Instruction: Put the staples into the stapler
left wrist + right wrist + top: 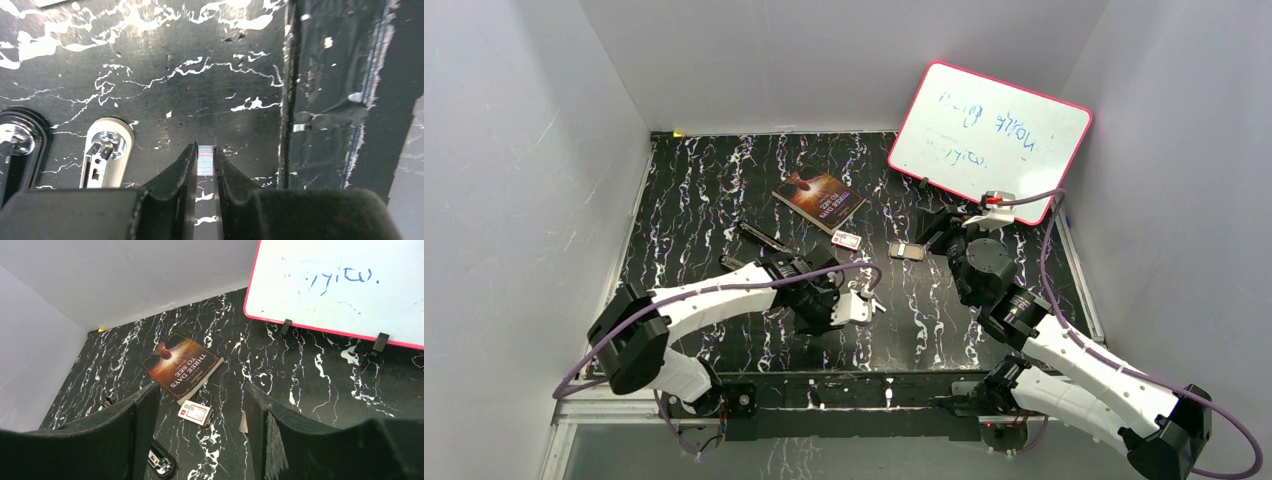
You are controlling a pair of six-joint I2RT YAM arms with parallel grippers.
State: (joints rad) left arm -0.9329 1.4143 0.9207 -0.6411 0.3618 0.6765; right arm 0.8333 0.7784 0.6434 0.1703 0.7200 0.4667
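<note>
A short silver-grey strip of staples (pixel 206 161) is pinched between the tips of my left gripper (pixel 205 148), just above the black marbled table near its front edge. In the top view the left gripper (pixel 869 302) hangs right of the stapler (pixel 762 240), which lies opened out. Its black end (pixel 17 142) and cream, metal-lined end (pixel 106 152) lie to the left in the left wrist view. My right gripper (pixel 201 391) stands open to the right of the white-and-red staple box (pixel 196 412), holding nothing. The grey tray (pixel 909 250) lies by the right gripper (pixel 932 238).
A dark book (pixel 821 198) lies behind the box. A pink-framed whiteboard (pixel 989 135) leans against the back right wall. White walls close in three sides. The table's front rim (pixel 290 100) runs right of my left fingers.
</note>
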